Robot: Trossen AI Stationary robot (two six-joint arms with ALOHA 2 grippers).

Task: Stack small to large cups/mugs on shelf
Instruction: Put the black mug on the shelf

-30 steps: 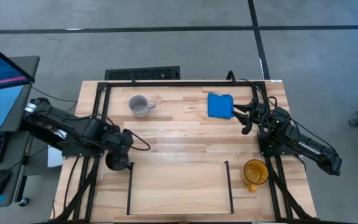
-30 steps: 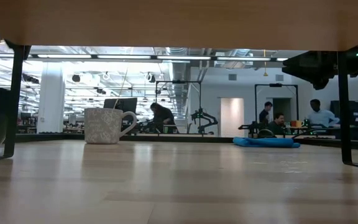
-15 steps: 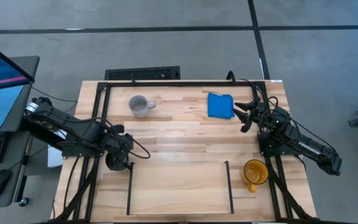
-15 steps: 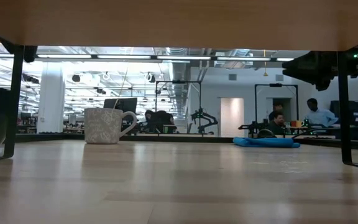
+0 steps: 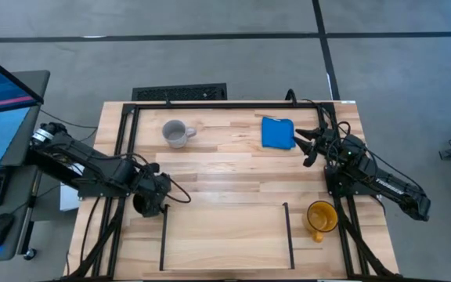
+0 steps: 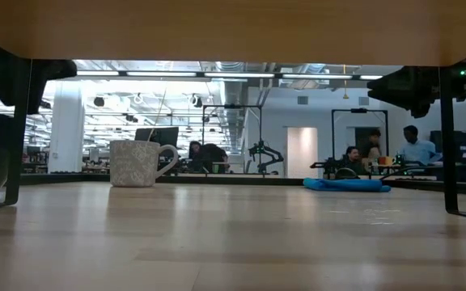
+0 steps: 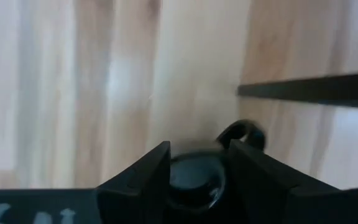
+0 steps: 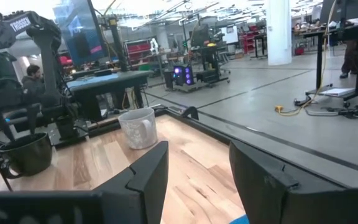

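A: What does the left gripper [image 7: 194, 163] have?

B: Its wrist view shows the fingers part open above the black mug [image 7: 196, 180], handle toward a shelf bar [image 7: 309, 88]. From above, the mug [image 5: 146, 204] sits just outside the shelf [image 5: 224, 235].

A: And the right gripper [image 5: 310, 146]?

B: Spread apart beside the blue cloth [image 5: 277, 132]. The yellow mug [image 5: 319, 216] stands behind it on the bench [image 5: 233, 168]; its wrist view shows the grey mug [image 8: 138, 127] far ahead.

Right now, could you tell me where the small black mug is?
In the high view the black mug sits at the table's left side, below the left gripper's fingers, just outside the shelf's left upright bar.
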